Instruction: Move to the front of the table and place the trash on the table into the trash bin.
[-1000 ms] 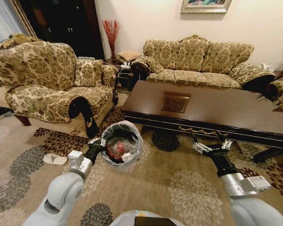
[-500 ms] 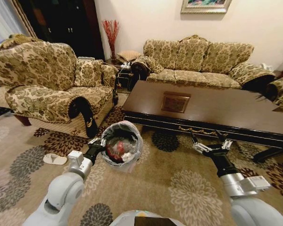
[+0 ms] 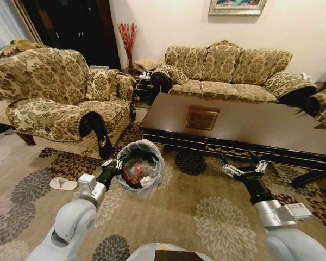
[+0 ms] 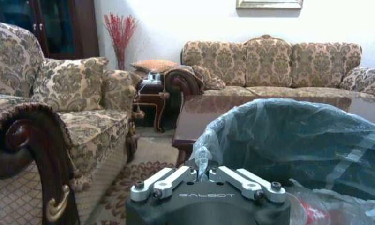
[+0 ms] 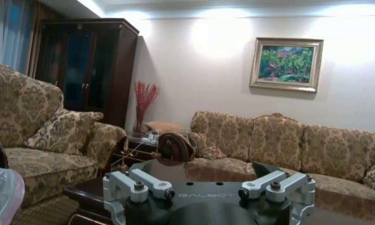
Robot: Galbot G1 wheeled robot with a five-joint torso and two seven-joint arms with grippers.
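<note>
Trash, a jumble of red-and-white wrappers and crumpled plastic (image 3: 137, 171), lies inside the small round black bin with its grey-white translucent liner bag (image 3: 152, 155), which stands on the patterned carpet just in front of the near left corner of the glossy dark brown wooden desk with gold trim (image 3: 244, 128); the part of the desk top that shows is bare but for a square brown framed panel. Judged by look, these scraps are very light, soft and crushable, with slick film surfaces, so a pinch on a bunched fold would serve better than a grip on a flat face, and the liner itself is thin enough to drag along if snagged. The left tool (image 3: 111, 163) sits at the bin's near rim, touching the liner, on an arm stretched forward and low; in the left wrist view its fingers (image 4: 165, 180) lie drawn together, closed on what looks like the liner's edge. The right tool (image 3: 242, 163) hovers in front of the desk's long near edge, well to the right of the bin, forearm angled forward, its fingers (image 5: 278, 180) spread wide and empty.
</note>
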